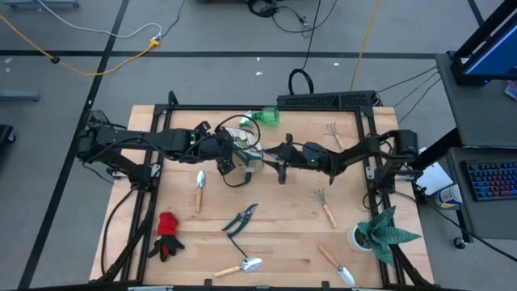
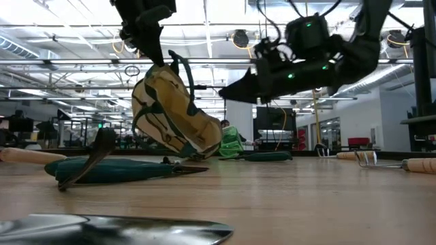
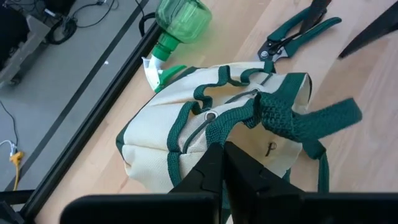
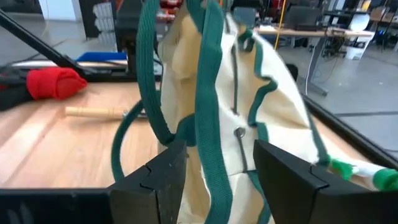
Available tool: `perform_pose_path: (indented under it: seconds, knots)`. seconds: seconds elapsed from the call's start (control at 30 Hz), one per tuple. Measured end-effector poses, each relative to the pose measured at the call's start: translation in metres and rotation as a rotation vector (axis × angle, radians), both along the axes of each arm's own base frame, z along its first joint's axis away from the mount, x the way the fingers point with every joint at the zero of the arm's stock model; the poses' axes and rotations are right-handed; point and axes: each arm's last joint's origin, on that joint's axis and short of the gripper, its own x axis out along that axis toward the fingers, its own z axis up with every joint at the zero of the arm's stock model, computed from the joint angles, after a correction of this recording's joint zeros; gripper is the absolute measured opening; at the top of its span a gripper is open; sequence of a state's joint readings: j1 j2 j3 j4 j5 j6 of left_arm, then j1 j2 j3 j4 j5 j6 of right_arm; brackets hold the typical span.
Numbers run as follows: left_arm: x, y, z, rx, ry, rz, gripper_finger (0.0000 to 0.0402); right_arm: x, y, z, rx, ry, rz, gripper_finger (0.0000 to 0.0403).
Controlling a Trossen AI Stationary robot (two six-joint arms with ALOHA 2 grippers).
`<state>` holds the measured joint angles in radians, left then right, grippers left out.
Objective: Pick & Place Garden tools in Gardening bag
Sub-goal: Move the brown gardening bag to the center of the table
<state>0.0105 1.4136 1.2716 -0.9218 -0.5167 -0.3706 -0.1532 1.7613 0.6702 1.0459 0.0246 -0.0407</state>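
Overhead: gardening bag (image 1: 246, 151) at table centre-far, between left gripper (image 1: 229, 153) and right gripper (image 1: 273, 153). Low view: bag hangs tilted. Left wrist view: jaws clenched on green handle (image 3: 249, 115). Right wrist view: jaws spread around bag straps.

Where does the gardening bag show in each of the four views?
High: gardening bag at table centre, between both arms.
Low: left of centre, hanging tilted.
Left wrist: centre, handle in the shut left gripper.
Right wrist: centre.
Shared landmark: green spray bottle beside it.
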Motion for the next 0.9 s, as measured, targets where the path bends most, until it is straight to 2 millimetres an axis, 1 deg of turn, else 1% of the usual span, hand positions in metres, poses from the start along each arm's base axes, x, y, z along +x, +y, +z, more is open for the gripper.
perform_pose_path:
  seconds: [0.1,0.23,0.37,0.5,0.67,0.8,0.9]
  knots:
    - [0.0,0.0,0.0,0.002,0.001,0.0,0.0013,0.004,-0.001,-0.008,0.002,0.03,0.001,0.018]
    - [0.0,0.001,0.0,0.005,0.001,0.003,0.0005,0.005,-0.001,-0.011,0.0,0.048,0.002,0.018]
    - [0.0,0.001,0.0,0.007,0.0,0.004,0.0013,0.003,-0.001,-0.019,-0.06,0.136,0.014,0.018]
    - [0.001,0.001,0.001,0.007,-0.011,0.004,0.0005,0.002,-0.002,-0.02,-0.075,0.158,0.007,0.018]
    - [0.002,0.001,0.001,0.007,-0.022,0.005,0.0013,0.002,-0.003,-0.02,-0.073,0.154,-0.021,0.018]
    - [0.005,0.001,0.003,0.011,-0.062,-0.001,0.0005,0.006,-0.004,-0.017,-0.072,0.159,-0.018,0.018]
    - [0.006,0.001,0.004,0.011,-0.075,-0.002,0.0009,0.008,-0.004,-0.017,-0.074,0.177,-0.037,0.018]
